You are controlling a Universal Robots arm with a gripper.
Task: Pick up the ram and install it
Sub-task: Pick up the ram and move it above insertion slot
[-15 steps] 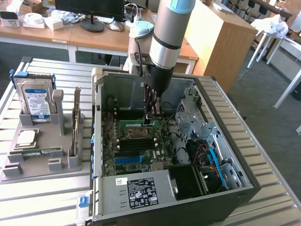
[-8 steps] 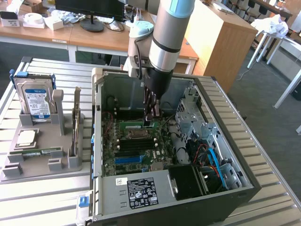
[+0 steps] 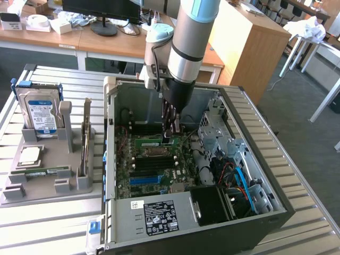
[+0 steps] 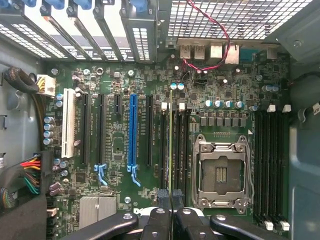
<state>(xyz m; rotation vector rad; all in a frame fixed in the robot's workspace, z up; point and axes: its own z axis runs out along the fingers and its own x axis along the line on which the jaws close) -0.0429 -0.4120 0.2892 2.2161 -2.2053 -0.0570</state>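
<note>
Inside an open computer case, 1 arm's gripper is clamped on the ram, held edge-on just above the memory slots. In the exterior view the stick reaches toward 9 o'clock. Installing seems in hand, and seating needs exact slot alignment.

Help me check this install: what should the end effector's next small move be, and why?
Probably ease straight down: the end effector grips the ram edge-on, seemingly lined up over the memory slots beside the empty processor socket.

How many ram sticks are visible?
2: the ram held by the gripper inside the case; another stick lying in the grey holder outside it. Others may be hidden.
</note>
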